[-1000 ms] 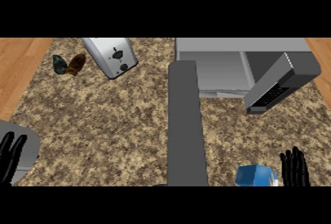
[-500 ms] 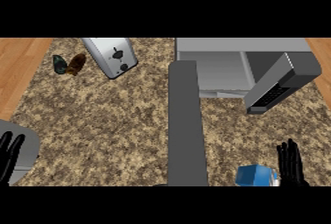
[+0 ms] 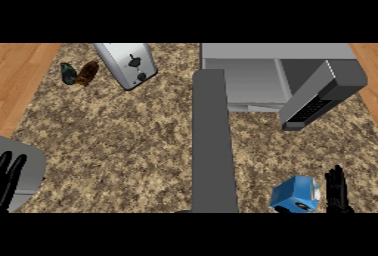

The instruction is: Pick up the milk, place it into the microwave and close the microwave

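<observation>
The milk is a blue carton with a white patch, standing on the speckled counter near the view's lower right. Just right of it my right hand is raised with straight fingers, a narrow gap apart from the carton. At the top right stands the grey microwave with its cavity showing and its door swung out at the left, toward the lower edge. My left hand rests open at the lower left edge, fingers up.
The microwave door, seen as a long grey bar, runs down the middle of the counter from the microwave to the lower edge. A silver toaster lies at the top, with two small dark shakers to its left. A grey plate sits beside my left hand.
My right hand has shifted a little lower and to the right. The milk has turned; the microwave door and my left hand have stayed put.
</observation>
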Robot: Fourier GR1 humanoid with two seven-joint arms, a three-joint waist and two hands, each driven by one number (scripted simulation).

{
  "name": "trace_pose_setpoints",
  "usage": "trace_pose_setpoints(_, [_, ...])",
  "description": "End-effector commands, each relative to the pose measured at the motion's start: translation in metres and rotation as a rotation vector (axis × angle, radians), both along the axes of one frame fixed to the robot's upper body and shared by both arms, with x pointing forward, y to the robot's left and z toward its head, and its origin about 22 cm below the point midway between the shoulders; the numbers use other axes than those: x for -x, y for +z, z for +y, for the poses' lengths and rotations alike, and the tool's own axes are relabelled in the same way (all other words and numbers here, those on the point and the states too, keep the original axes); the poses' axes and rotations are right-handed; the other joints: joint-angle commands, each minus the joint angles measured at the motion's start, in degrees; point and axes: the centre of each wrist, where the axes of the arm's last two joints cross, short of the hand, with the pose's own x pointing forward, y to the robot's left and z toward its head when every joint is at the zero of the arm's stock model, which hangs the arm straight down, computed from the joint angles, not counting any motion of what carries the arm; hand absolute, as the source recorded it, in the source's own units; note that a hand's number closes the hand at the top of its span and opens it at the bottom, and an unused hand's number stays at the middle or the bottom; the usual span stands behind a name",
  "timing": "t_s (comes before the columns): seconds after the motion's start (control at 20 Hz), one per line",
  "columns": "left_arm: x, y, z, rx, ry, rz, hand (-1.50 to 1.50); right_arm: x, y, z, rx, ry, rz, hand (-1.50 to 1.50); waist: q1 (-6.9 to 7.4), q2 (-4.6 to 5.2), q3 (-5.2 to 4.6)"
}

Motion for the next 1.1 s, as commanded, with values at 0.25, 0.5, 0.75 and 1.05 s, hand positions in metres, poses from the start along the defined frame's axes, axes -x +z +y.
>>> trace_pose_setpoints(0.25, [0.002,-0.003,-0.003,0.018,0.002,0.007,-1.5,0.029,-0.034,0.0,-0.251,0.249,-0.029,-1.5,-0.1,-0.1,0.07])
trace_pose_setpoints(0.5, [0.008,-0.005,0.007,0.014,0.005,0.02,-1.5,0.013,-0.035,-0.006,-0.359,0.424,-0.119,-1.5,0.15,-0.07,0.03])
trace_pose_setpoints(0.75, [0.01,-0.011,0.007,0.016,0.006,0.017,-1.5,-0.001,-0.023,0.016,-0.14,0.272,-0.223,1.5,-0.08,-0.09,-0.05])
trace_pose_setpoints(1.05, [0.003,-0.001,0.0,0.017,-0.005,0.018,-1.5,-0.034,-0.016,0.011,-0.122,0.204,-0.265,1.5,0.07,-0.02,0.0])
